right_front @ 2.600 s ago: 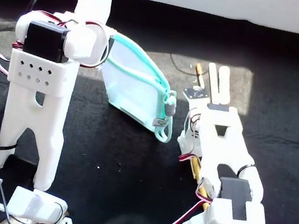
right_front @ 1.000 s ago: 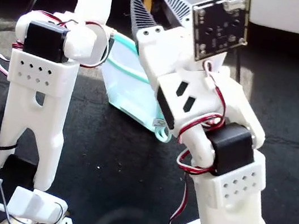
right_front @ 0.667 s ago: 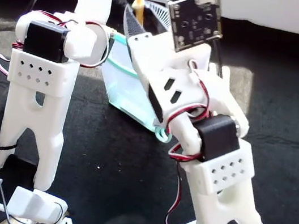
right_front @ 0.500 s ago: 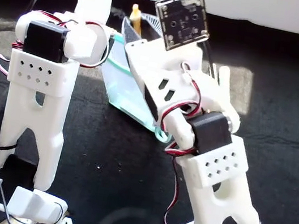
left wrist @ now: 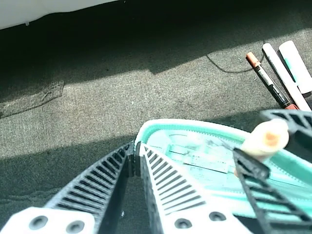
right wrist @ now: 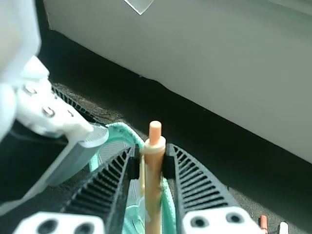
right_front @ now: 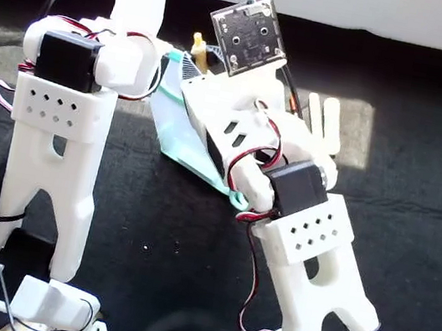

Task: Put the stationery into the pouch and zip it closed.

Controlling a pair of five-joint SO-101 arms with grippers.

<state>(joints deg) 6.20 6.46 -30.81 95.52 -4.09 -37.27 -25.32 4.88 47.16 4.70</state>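
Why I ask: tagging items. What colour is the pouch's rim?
Mint green pouch rim, best in the left wrist view.

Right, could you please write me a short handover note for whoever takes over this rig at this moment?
Left pincer: shut on the rim of the mint-green zip pouch, holding its mouth open.
Right pincer: shut on a cream-coloured pen, upright over the pouch mouth.
On the black cloth table beyond the pouch: a dark pen with an orange cap and two white markers.
Done: one pen picked up.
Left: drop this pen in, load the other three, zip the pouch closed.
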